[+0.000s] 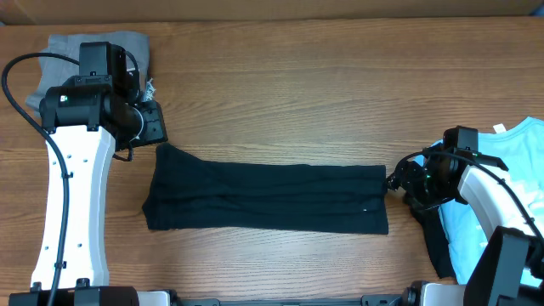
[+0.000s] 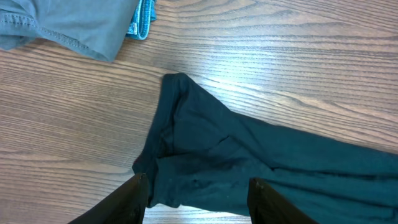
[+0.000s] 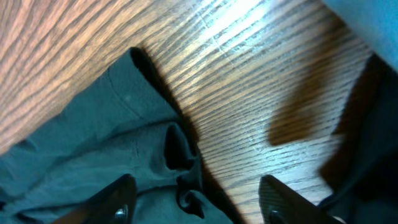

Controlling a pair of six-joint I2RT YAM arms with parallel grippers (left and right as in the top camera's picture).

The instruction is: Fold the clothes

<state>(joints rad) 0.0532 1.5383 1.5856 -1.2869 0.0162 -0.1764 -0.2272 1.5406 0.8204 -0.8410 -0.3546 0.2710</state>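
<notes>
Wooden surface (image 1: 280,76): black T-shirt (image 1: 268,197) lies mid-surface as a long band, long axis running left to right, with grey folded garments (image 1: 93,47) beyond its left end and a light blue T-shirt (image 1: 510,161) past its right end. Left fingers (image 2: 127,202) spread and empty, just off the band's far left corner; right fingers (image 3: 115,202) spread wide, gripping nothing, at the right-hand edge, so each arm likely takes its own end

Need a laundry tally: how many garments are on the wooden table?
4: black folded T-shirt at centre, grey garment in the far-left corner, light blue T-shirt at the right edge, another black garment beside it. Others may hide beneath.
</notes>
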